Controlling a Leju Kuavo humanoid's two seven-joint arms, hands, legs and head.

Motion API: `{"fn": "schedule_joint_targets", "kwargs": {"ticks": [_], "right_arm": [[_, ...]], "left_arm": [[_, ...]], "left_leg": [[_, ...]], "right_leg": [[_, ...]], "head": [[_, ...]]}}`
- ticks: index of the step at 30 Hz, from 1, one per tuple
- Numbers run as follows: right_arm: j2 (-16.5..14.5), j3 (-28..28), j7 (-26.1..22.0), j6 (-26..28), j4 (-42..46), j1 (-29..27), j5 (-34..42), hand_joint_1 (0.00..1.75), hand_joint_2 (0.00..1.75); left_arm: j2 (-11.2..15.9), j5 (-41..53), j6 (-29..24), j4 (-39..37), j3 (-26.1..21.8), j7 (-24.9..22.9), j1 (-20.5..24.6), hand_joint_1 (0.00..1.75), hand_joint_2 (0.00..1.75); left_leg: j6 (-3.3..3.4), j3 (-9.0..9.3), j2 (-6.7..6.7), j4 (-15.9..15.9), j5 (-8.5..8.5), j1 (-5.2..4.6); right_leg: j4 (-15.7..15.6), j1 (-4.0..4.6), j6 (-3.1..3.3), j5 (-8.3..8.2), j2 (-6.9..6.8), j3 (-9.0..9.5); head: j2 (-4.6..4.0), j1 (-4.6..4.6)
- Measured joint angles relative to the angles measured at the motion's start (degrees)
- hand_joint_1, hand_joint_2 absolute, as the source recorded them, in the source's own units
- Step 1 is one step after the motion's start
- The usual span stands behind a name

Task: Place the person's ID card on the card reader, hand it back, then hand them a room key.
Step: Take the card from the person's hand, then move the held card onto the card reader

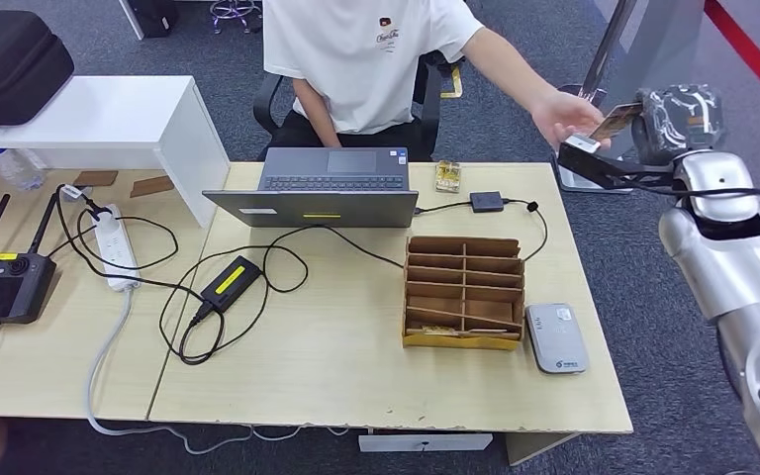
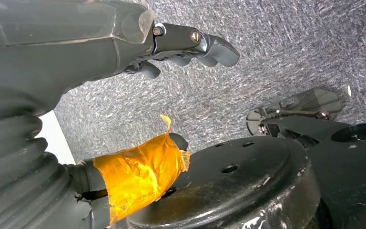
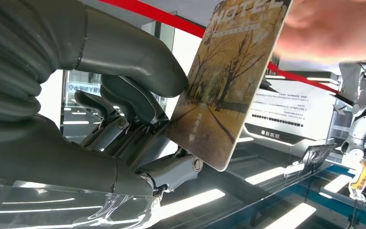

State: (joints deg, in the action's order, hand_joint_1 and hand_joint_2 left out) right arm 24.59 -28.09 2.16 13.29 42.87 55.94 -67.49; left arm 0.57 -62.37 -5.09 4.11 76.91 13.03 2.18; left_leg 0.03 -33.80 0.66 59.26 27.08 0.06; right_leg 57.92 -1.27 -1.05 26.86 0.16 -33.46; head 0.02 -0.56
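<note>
From the head view, the right hand [image 1: 594, 158] is raised past the far right corner of the table [image 1: 356, 386], holding a room key card [image 1: 617, 121] up to the person's hand [image 1: 566, 117], which touches the card's far end. On the table, a grey card reader [image 1: 556, 337] lies near the right edge, just beside a brown cardboard tray [image 1: 463, 292] with compartments; a laptop [image 1: 329, 186] sits at the far side. In the left wrist view, the left hand [image 2: 186, 47] hangs over grey carpet [image 2: 276, 52], its fingers open and holding nothing. In the right wrist view, the thumb [image 3: 138, 57] and fingers [image 3: 124, 102] pinch the card, printed with autumn trees, while the person's blurred fingertips touch its opposite end.
</note>
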Motion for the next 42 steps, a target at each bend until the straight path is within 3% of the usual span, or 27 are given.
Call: {"fn": "schedule_joint_targets", "kwargs": {"ticks": [23,29,37,42], "right_arm": [[2.6,0.1,-1.1,2.0,0.8,-1.7,1.9,1.75,1.75],[6.1,1.5,-1.8,2.6,4.7,-6.4,4.3,1.75,1.75],[11.8,7.5,-2.7,3.9,14.8,-17.9,7.6,1.75,1.75],[13.4,9.5,-2.8,4.0,18.0,-20.6,7.7,1.75,1.75]], "left_arm": [[0.0,-0.2,0.0,0.0,0.0,-0.2,0.0,0.00,1.75],[0.0,-0.4,0.0,0.0,0.0,-0.2,-0.1,0.00,1.75],[-0.1,-1.0,0.0,0.0,0.0,-0.3,-0.5,0.00,1.75],[-0.1,-1.1,0.0,0.0,0.0,-0.4,-0.6,0.00,1.75]], "left_leg": [[0.00,-0.01,0.03,0.0,0.00,0.00],[0.02,-0.03,0.06,0.0,0.02,0.00],[0.05,-0.11,0.14,0.0,0.06,0.00],[0.06,-0.10,0.09,0.0,0.06,0.00]], "right_leg": [[0.0,0.00,0.00,0.00,-0.05,0.00],[0.0,0.00,-0.01,0.01,-0.09,0.00],[-0.1,0.00,-0.02,0.02,-0.17,-0.02],[-0.1,0.00,-0.02,0.02,-0.12,-0.03]], "head": [[0.00,0.00],[0.00,0.01],[0.00,0.01],[0.00,0.01]]}}
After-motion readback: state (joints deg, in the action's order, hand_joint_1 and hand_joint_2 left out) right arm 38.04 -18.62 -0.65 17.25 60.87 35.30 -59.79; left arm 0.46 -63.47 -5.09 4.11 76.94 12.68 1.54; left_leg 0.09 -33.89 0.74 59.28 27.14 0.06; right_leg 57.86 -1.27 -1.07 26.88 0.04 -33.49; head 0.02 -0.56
